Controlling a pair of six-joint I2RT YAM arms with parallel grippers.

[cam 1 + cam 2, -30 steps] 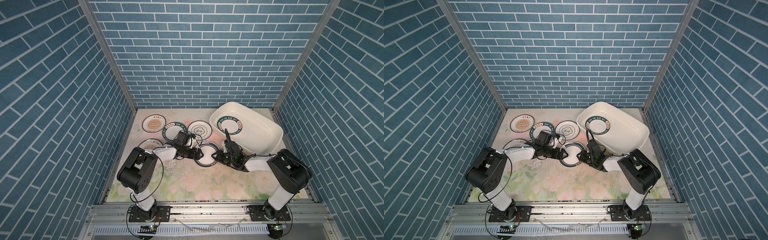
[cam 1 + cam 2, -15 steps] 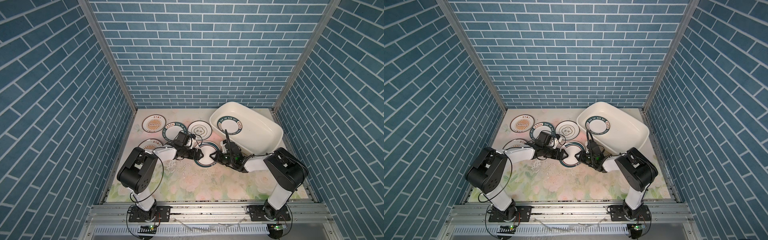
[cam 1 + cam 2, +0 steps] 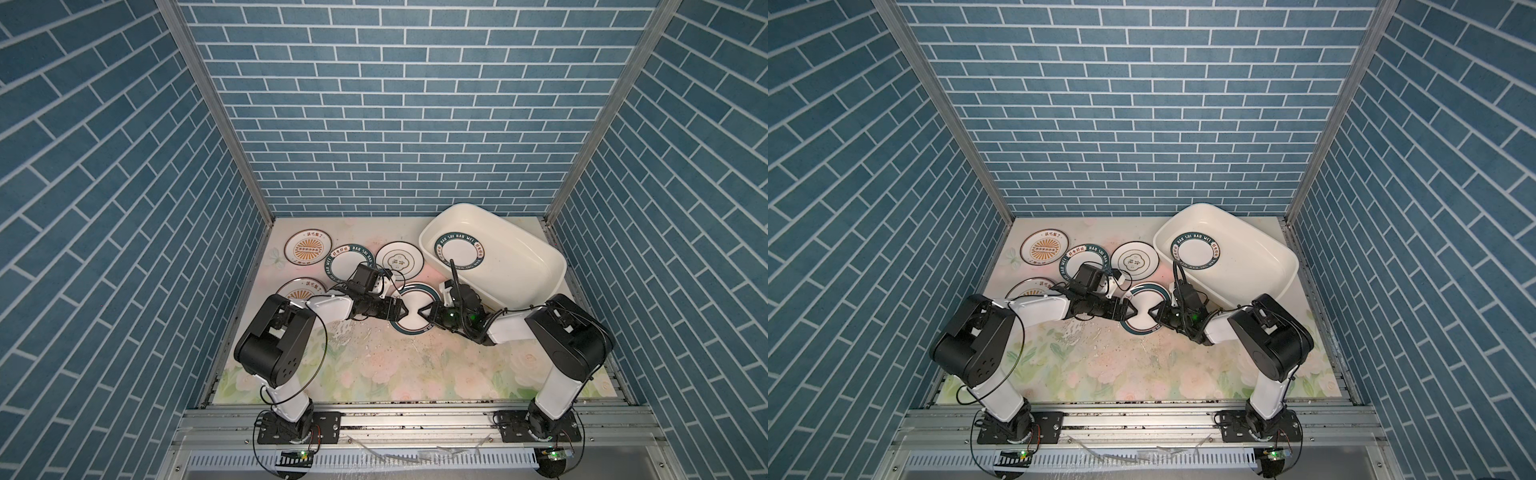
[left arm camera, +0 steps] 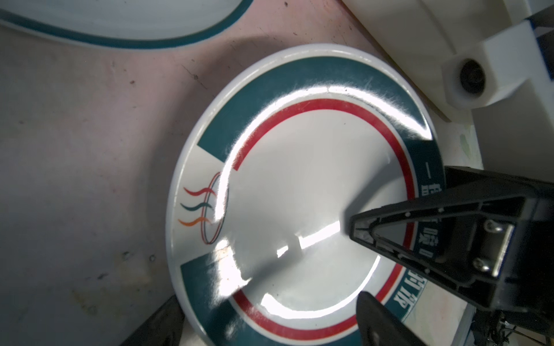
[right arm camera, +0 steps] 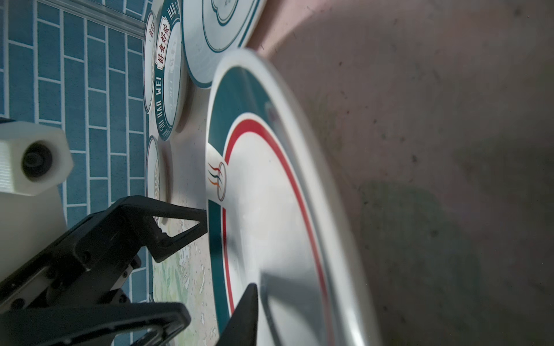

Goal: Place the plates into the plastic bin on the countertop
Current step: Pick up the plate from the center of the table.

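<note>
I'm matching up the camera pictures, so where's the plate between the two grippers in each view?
In a top view: plate, below centre.
In a top view: plate, below centre.
Left wrist: plate fills middle.
Right wrist: plate, oblique, middle.
Landmark: right gripper at its rim.

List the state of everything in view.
Ring plate: on countertop, between grippers.
Left gripper: open at its edge.
Right gripper: over its rim, grip unclear.
Bin: upright, binned plate flat inside.
Sunburst plates, lettered plate, quatrefoil plate: flat on countertop.
</note>
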